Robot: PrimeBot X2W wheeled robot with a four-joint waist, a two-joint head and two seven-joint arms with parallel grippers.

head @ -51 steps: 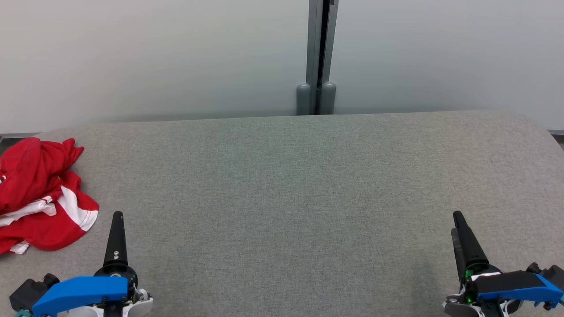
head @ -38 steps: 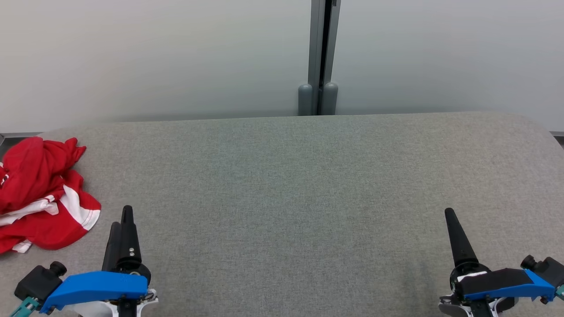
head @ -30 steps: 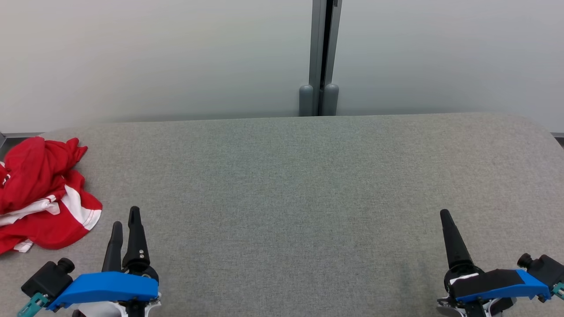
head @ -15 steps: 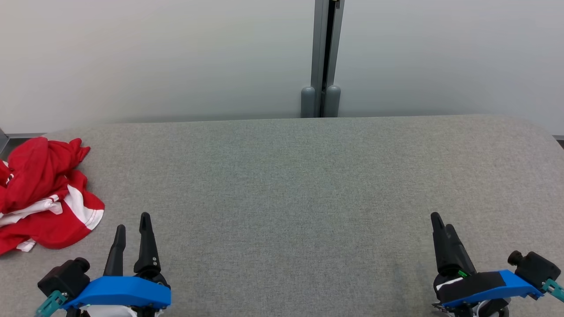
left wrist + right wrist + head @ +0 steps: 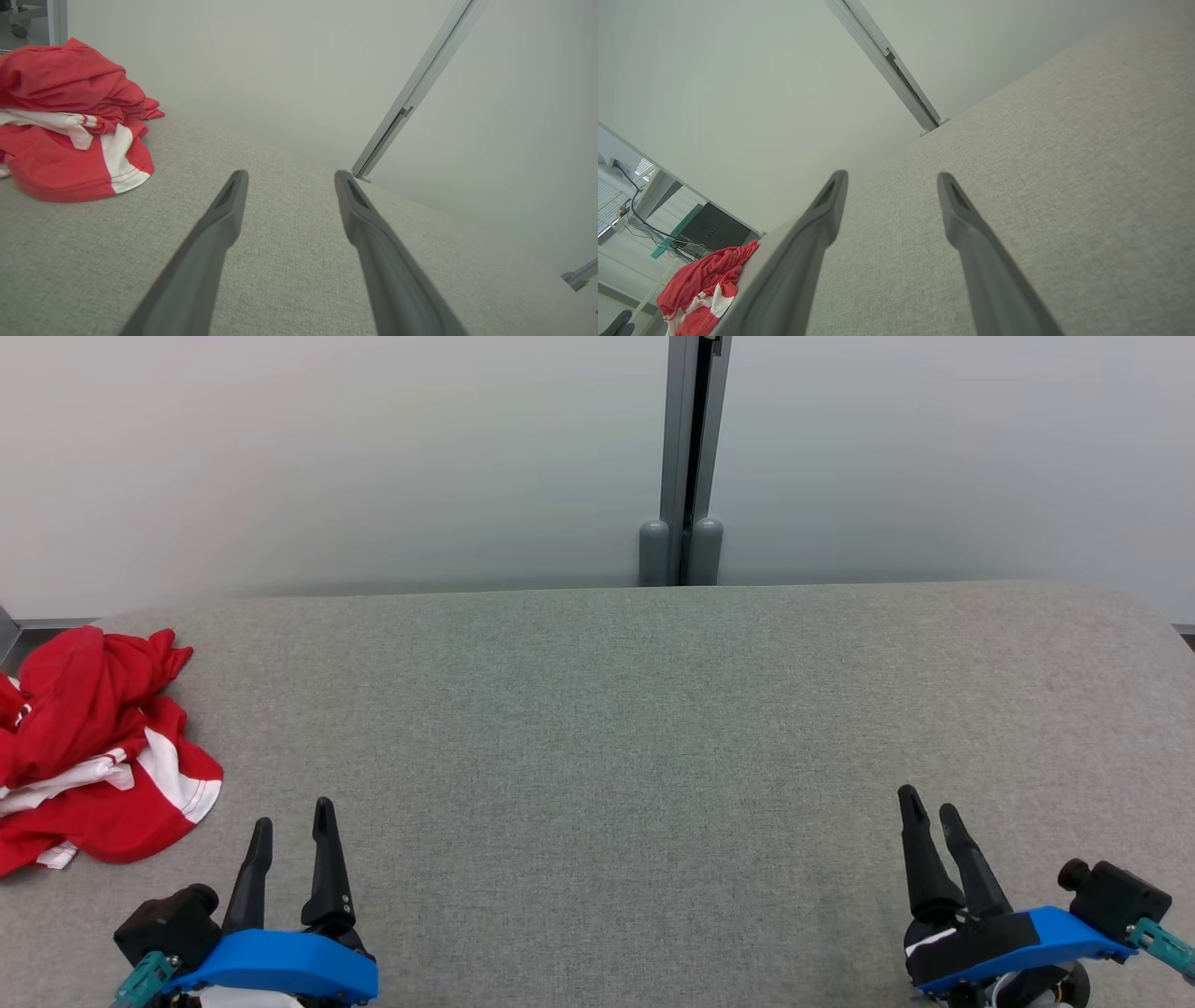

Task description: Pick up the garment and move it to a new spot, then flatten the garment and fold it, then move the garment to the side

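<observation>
The garment (image 5: 93, 747), a red piece with white bands, lies crumpled in a heap at the left edge of the head view, on the far-left part of the grey bench (image 5: 597, 728). A part of it is cut by the frame edge. It is a loose heap with no clear long axis, only a little longer from top to bottom of that picture.

The left end effector (image 5: 293, 814) stands in the lower left of the frame, near the garment but not touching it. The heap lies up and to the left of its fingertips; in the left wrist view it is in the upper left, off the line of the fingers. The right end effector (image 5: 927, 803) is in the lower right, well apart from the garment. So the left arm is clearly the nearer one, and I judge the reach should go leftward and forward.

Both end effectors have the two fingers spread apart, and nothing is between them.

Count: one garment, two end effectors with two fingers each, one bench.
</observation>
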